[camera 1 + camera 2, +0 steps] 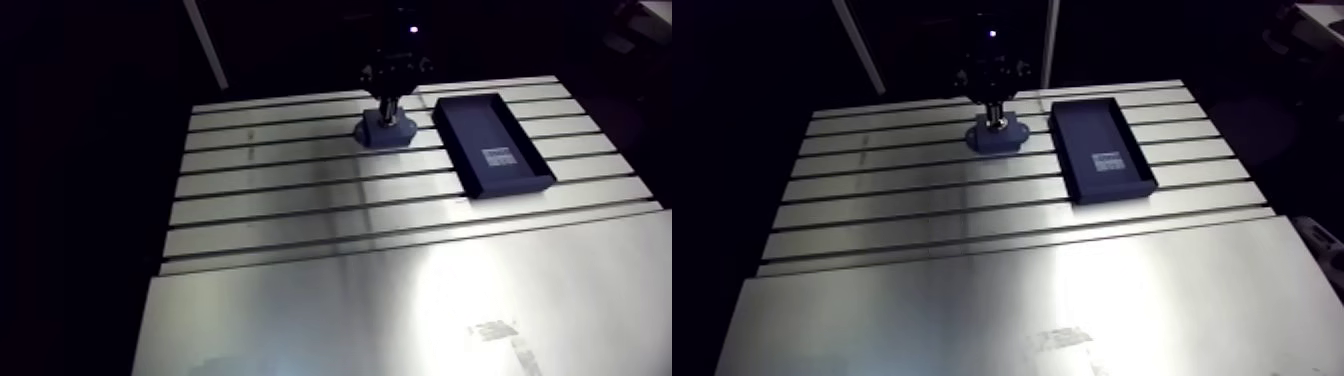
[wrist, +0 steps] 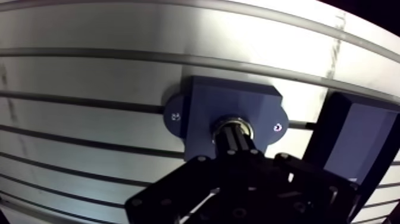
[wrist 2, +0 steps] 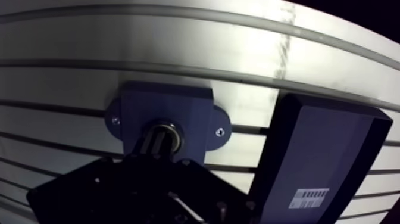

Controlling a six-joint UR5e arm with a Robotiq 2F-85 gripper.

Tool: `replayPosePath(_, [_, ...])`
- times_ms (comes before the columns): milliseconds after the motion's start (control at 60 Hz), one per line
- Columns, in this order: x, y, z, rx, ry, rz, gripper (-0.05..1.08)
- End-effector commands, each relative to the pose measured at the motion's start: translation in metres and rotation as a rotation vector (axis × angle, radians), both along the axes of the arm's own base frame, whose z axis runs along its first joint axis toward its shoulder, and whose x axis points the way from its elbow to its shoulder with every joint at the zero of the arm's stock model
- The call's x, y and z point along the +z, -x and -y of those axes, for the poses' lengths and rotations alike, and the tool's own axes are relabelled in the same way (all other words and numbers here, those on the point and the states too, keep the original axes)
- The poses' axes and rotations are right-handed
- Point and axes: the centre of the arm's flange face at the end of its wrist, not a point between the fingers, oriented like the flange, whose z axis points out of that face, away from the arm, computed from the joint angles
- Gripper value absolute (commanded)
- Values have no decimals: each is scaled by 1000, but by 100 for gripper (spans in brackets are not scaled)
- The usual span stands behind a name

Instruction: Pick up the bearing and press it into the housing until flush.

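A dark blue housing [image 2: 229, 101] with two screwed side lugs sits on the slotted table, near its far edge in the arm view [image 1: 386, 131]. The bearing [image 2: 234, 123] shows as a metal ring in the housing's centre bore. My gripper [image 2: 234, 137] stands straight above the housing, its two fingers pressed together with their tips down on the ring. The fingers hide most of the bearing, so I cannot tell how deep it sits.
A dark blue rectangular tray [image 1: 494, 146] with a white barcode label [image 3: 309, 197] lies right beside the housing. The slotted aluminium table [image 1: 300, 200] runs toward the camera into a smooth plate [image 1: 400, 310].
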Motion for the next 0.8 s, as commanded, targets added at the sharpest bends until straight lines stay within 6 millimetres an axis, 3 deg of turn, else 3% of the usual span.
replayPosePath(17, [-1,-1,0,9,0,1,108])
replayPosePath(800, [-6,-4,-2,13,1,9,108])
